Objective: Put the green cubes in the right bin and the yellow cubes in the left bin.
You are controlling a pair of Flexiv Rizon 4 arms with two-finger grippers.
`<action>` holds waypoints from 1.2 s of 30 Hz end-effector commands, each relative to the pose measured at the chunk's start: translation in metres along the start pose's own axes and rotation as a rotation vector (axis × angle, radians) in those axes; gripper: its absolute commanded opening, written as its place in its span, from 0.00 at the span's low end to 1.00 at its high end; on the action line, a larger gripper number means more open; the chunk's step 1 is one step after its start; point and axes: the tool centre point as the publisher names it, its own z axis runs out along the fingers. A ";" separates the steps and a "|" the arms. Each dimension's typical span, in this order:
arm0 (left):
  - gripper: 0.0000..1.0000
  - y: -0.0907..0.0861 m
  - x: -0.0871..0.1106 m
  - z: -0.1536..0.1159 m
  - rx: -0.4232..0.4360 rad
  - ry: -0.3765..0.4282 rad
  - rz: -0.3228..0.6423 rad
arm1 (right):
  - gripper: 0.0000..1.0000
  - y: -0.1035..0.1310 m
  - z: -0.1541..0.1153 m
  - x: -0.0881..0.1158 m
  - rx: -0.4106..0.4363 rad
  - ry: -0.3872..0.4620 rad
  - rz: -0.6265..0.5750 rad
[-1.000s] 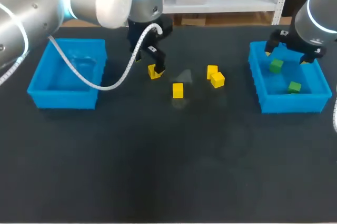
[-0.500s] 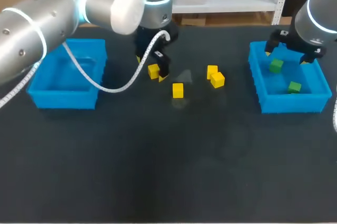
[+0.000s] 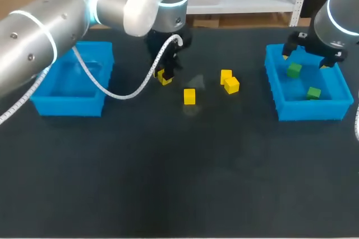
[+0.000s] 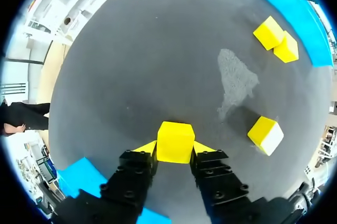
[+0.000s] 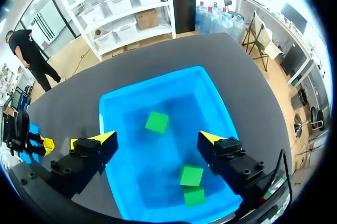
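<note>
The left wrist view shows the left gripper (image 4: 175, 149) clamped on a yellow cube (image 4: 175, 139) that the head view half hides; three loose yellow cubes (image 3: 189, 96) lie at its 3 to 4 o'clock. The right wrist view finds three green cubes (image 5: 157, 122) in the right bin (image 5: 176, 98) beneath the wide-spread right gripper (image 5: 158, 140), the head view only two.

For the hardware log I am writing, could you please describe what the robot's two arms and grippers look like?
The left arm and right arm are thick silver-grey cylinders with glowing pale-blue rings at the joints. The left one also has a rounded white joint cap and a trailing white cable. The left gripper and right gripper look alike: black, blocky, bolted fingers ending in bright yellow wedge tips.
</note>
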 end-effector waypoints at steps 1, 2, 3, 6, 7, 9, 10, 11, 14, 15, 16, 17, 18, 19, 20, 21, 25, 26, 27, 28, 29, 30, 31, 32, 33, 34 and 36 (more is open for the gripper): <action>0.00 0.001 0.003 -0.011 0.007 -0.045 0.007 | 1.00 0.000 0.000 0.001 0.001 -0.005 0.001; 0.00 0.002 0.004 -0.020 0.010 -0.069 0.010 | 1.00 0.000 0.000 0.001 0.001 -0.005 0.001; 0.00 0.005 0.005 -0.032 0.019 -0.103 -0.003 | 1.00 0.000 0.000 0.001 0.001 -0.005 0.001; 0.00 0.020 0.016 -0.069 0.042 -0.199 -0.056 | 1.00 0.000 0.000 0.001 0.001 -0.005 0.001; 0.00 0.027 0.021 -0.080 0.034 -0.226 -0.078 | 1.00 0.000 0.000 0.001 0.001 -0.005 0.001; 0.00 0.042 0.032 -0.103 0.020 -0.286 -0.123 | 1.00 0.000 0.000 0.001 0.001 -0.005 0.001; 0.00 0.050 0.039 -0.113 0.018 -0.309 -0.150 | 1.00 0.000 0.000 0.001 0.001 -0.005 0.001; 0.00 0.057 0.045 -0.122 0.009 -0.329 -0.176 | 1.00 0.000 0.000 0.001 0.001 -0.005 0.001; 0.00 0.083 0.068 -0.143 -0.036 -0.366 -0.253 | 1.00 0.000 0.000 0.001 0.001 -0.005 0.001; 0.00 0.092 0.077 -0.148 -0.048 -0.371 -0.280 | 1.00 0.000 0.000 0.001 0.001 -0.005 0.001; 0.00 0.100 0.086 -0.151 -0.056 -0.370 -0.303 | 1.00 0.000 0.000 0.001 0.001 -0.005 0.001; 0.00 0.105 0.096 -0.154 -0.067 -0.369 -0.326 | 1.00 0.000 0.000 0.001 0.001 -0.005 0.001; 0.00 0.111 0.107 -0.154 -0.080 -0.362 -0.346 | 1.00 0.000 0.000 0.001 0.001 -0.005 0.001; 0.00 0.117 0.117 -0.154 -0.095 -0.347 -0.361 | 1.00 0.000 0.000 0.001 0.001 -0.005 0.001; 0.00 0.122 0.128 -0.153 -0.105 -0.338 -0.384 | 1.00 0.000 0.000 0.001 0.001 -0.005 0.001; 0.00 0.127 0.138 -0.151 -0.105 -0.331 -0.405 | 1.00 0.000 0.000 0.001 0.001 -0.005 0.001; 0.00 0.140 0.179 -0.140 -0.100 -0.306 -0.495 | 1.00 0.000 0.000 0.001 0.001 -0.005 0.001; 0.00 0.142 0.188 -0.136 -0.095 -0.301 -0.517 | 1.00 0.000 0.000 0.001 0.001 -0.005 0.001; 0.00 0.143 0.196 -0.132 -0.095 -0.295 -0.540 | 1.00 0.000 0.000 0.001 0.001 -0.005 0.001; 0.00 0.143 0.204 -0.126 -0.095 -0.283 -0.555 | 1.00 0.000 0.000 0.001 0.001 -0.005 0.001; 0.00 0.143 0.210 -0.122 -0.089 -0.274 -0.570 | 1.00 0.000 0.000 0.001 0.001 -0.005 0.001; 0.00 0.143 0.215 -0.118 -0.087 -0.267 -0.581 | 1.00 0.000 0.000 0.001 0.001 -0.005 0.001; 0.00 0.142 0.220 -0.113 -0.082 -0.257 -0.590 | 1.00 0.000 0.000 0.001 0.001 -0.005 0.001; 0.00 0.140 0.223 -0.109 -0.077 -0.251 -0.597 | 1.00 0.000 0.000 0.001 0.001 -0.005 0.001; 0.00 0.139 0.225 -0.105 -0.073 -0.246 -0.605 | 1.00 0.000 0.000 0.001 0.001 -0.005 0.001; 0.00 0.138 0.226 -0.101 -0.069 -0.238 -0.608 | 1.00 0.000 0.000 0.001 0.001 -0.005 0.001; 0.00 0.135 0.225 -0.094 -0.063 -0.232 -0.611 | 1.00 0.000 0.000 0.001 0.001 -0.005 0.001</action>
